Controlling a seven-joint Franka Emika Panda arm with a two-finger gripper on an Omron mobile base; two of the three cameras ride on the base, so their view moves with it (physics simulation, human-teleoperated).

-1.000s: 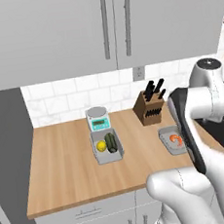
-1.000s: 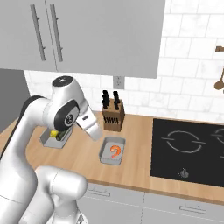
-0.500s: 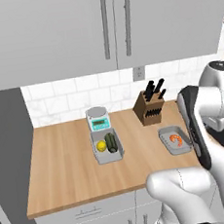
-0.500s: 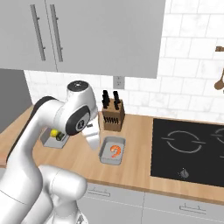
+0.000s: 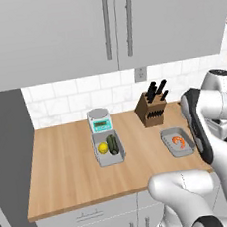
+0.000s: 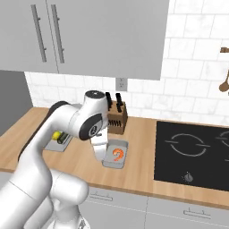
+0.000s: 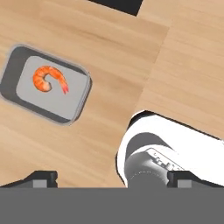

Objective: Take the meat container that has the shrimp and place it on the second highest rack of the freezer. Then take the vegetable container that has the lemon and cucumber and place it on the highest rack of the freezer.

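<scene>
Nothing moved yet: shrimp tray [image 7: 46, 90] & veg tray [image 5: 109, 148] both sitting on counter [image 5: 67, 170], claw [image 7: 111, 179] hanging open w/ nothing gripped.

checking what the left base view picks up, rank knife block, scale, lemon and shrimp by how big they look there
1. knife block
2. scale, a bit smaller than the block
3. and 4. lemon and shrimp look about alike, too close to rank
</scene>
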